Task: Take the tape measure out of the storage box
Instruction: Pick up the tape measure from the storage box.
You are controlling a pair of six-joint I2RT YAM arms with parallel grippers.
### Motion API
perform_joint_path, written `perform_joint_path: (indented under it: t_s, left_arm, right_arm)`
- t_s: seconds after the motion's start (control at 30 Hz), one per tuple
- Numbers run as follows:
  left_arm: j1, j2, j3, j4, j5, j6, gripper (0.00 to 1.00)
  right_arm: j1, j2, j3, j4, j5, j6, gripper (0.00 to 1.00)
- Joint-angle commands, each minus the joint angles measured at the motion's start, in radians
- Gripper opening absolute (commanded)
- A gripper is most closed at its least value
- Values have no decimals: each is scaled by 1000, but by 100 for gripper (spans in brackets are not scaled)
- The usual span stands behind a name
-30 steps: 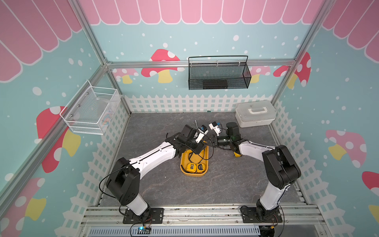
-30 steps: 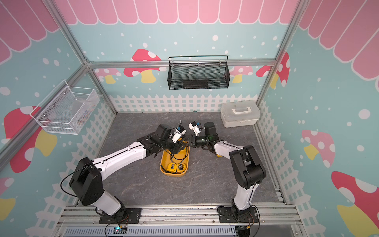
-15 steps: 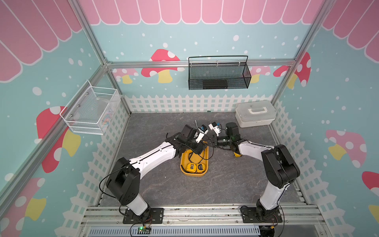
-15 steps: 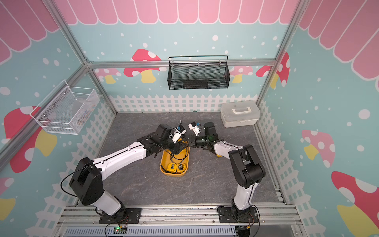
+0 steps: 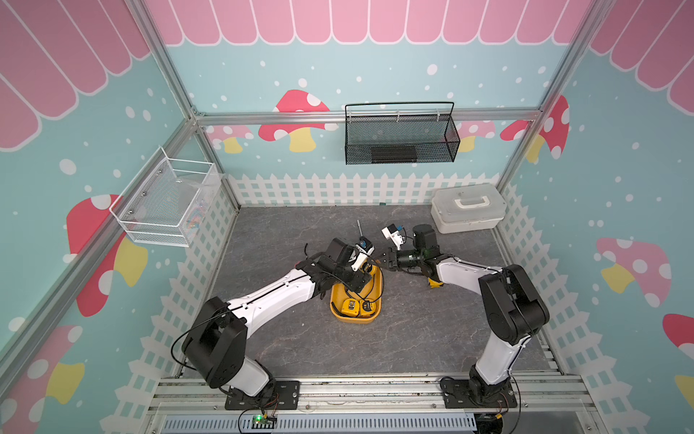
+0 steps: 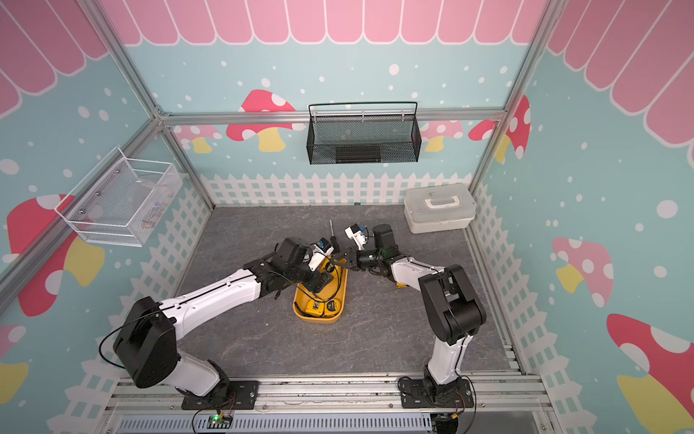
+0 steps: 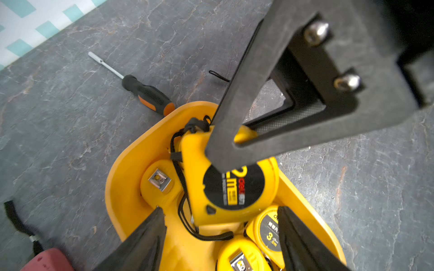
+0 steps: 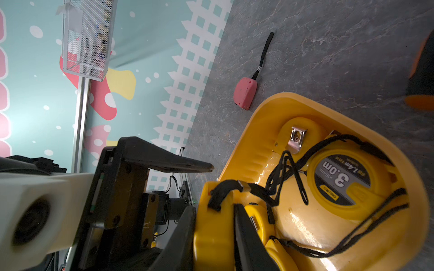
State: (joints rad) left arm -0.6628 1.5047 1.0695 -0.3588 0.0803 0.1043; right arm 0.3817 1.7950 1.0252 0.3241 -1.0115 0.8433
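Note:
The storage box (image 5: pixel 355 320) is a shallow yellow tray in mid-floor, seen in both top views (image 6: pixel 319 318). My right gripper (image 8: pixel 215 225) is shut on a yellow tape measure (image 7: pixel 230 187) with a black round label, held tilted over the box's far end (image 5: pixel 370 268). Its black strap (image 7: pixel 187 225) trails into the box. My left gripper (image 7: pixel 220 210) stands open, its fingers (image 7: pixel 150 234) on either side of that tape measure's lower edge, apart from it. More yellow tape measures (image 8: pixel 340 183) lie in the box.
An orange-and-black screwdriver (image 7: pixel 145 93) lies just beyond the box. A red tape measure (image 8: pixel 244 93) sits on the floor beside it. A white lidded case (image 5: pixel 467 208) stands at the back right. Wire baskets (image 5: pixel 402 139) (image 5: pixel 165 203) hang on the walls.
The left gripper's jaws have spread wider. The left arm has drawn back a little, the right arm stays almost where it was, and the right gripper keeps its hold on the tape measure.

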Motion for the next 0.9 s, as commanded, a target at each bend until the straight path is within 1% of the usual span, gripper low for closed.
perform_joint_path:
  t_s: [0.0, 0.17, 0.3, 0.63, 0.87]
  left_arm:
    - [1, -84, -28, 9, -59, -31, 77]
    - [23, -142, -83, 30, -130, -108, 77]
    - [55, -136, -106, 32, -117, -156, 76]
    - [62, -125, -94, 37, -127, -158, 76]
    - [77, -133, -93, 40, -112, -161, 76]
  right_arm:
    - [8, 18, 31, -8, 1, -24, 28]
    - [7, 29, 45, -8, -1, -26, 28]
    - [7, 33, 72, -8, 12, -29, 27]
    - [2, 49, 163, -53, -4, -50, 27]
    - [-55, 40, 223, -117, -9, -93, 27]
